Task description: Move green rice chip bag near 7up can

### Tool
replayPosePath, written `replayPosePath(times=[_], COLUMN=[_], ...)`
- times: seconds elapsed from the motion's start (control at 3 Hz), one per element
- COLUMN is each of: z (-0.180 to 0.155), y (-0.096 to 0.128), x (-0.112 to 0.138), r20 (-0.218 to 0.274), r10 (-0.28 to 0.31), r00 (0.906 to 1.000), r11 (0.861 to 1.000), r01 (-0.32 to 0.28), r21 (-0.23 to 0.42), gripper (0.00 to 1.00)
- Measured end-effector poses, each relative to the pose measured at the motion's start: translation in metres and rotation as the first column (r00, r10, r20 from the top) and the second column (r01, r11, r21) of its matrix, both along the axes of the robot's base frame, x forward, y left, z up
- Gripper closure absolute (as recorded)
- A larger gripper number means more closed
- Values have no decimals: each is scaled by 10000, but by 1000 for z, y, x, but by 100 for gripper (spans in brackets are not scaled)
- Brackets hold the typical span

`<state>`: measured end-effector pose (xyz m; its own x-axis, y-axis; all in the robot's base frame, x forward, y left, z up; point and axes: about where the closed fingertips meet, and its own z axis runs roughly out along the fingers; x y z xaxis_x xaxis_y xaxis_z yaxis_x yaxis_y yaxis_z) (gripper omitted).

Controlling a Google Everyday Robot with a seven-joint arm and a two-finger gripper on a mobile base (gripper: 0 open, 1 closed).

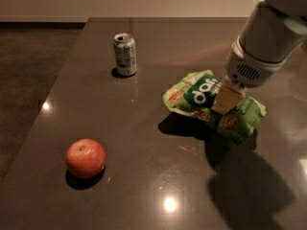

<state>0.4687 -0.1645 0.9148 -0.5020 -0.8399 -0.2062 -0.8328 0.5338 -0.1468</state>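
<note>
The green rice chip bag [196, 97] is crinkly light green with a dark green round patch and white lettering. It hangs a little above the dark table, right of centre, with its shadow beneath it. My gripper [226, 98] comes down from the upper right and is shut on the bag's middle. The 7up can [125, 54] stands upright at the back left of the table, well apart from the bag.
A red-orange apple [86, 158] sits at the front left of the table [144, 186]. The table's left edge runs diagonally beside the can and apple, with dark floor [29, 80] beyond it. My arm [268, 37] fills the upper right.
</note>
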Motion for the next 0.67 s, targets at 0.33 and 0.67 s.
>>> replayPosePath(times=[0.33,0.67], z=[-1,10], y=[-1,10], x=[3,19], r20=[18,310], r10=[-72,-52], r00=[10000,9995], r11=[10000,9999], r01=[72,48], r21=[-13,130], gripper=[100,100])
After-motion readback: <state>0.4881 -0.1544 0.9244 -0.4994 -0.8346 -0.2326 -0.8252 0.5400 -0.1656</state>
